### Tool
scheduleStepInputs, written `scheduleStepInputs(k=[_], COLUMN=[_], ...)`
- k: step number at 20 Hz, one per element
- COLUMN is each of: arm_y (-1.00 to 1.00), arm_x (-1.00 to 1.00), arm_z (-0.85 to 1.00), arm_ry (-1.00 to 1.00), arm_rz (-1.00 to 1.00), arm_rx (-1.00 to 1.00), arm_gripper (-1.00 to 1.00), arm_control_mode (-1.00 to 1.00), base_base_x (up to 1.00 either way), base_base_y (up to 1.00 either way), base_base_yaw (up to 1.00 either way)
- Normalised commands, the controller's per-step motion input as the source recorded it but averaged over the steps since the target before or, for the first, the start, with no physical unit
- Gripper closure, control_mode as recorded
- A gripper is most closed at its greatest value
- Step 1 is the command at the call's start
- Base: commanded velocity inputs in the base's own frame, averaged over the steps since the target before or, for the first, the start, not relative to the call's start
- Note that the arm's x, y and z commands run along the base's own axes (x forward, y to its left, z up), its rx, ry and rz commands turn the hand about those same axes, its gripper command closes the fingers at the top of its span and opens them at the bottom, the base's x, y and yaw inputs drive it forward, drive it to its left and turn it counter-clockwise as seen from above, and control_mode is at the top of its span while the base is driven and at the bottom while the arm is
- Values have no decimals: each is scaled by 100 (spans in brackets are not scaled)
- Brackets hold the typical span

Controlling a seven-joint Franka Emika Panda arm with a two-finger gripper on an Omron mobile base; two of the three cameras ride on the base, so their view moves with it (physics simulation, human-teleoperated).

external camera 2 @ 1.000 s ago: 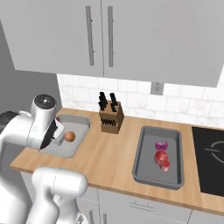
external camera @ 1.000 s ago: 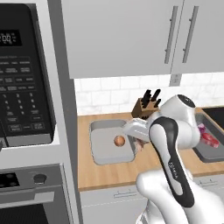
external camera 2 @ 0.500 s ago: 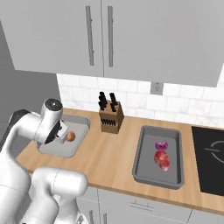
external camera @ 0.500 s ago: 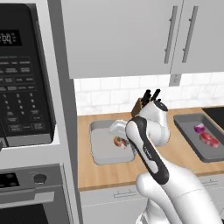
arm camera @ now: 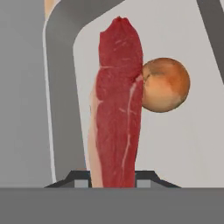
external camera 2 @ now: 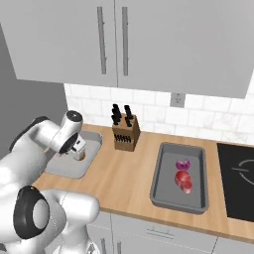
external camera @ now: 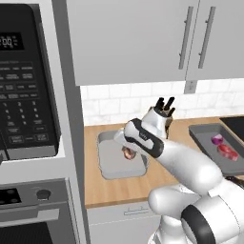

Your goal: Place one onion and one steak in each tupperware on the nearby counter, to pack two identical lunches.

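red steak (arm camera: 116,109) hung edge-on, pinched in the gripper (arm camera: 113,177) over the left tupperware (external camera: 110,159), beside its onion (arm camera: 166,85). soft, slippery meat likely sags; mid-edge hold seemed safest.

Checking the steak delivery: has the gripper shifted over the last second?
Yes. The gripper turned and now holds the steak over the left tupperware.

An onion (arm camera: 165,85) crowds the left tupperware (external camera: 110,164), bare floor around it.
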Motion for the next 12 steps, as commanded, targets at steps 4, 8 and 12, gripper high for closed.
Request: scheduleStepInputs(k=[4,8,12], arm_y=[18,26,6], arm_x=[72,59,39], arm_z=[-54,-52,-41], arm_ry=[0,0,0], arm_rz=[0,0,0], arm_rx=[-2,-3,-1], arm_gripper=[100,100,100], arm_control_mode=[-100,-100,-100], base_base_x=[0,0,0], base_base_y=[0,0,0], base_base_yaw=[0,0,0])
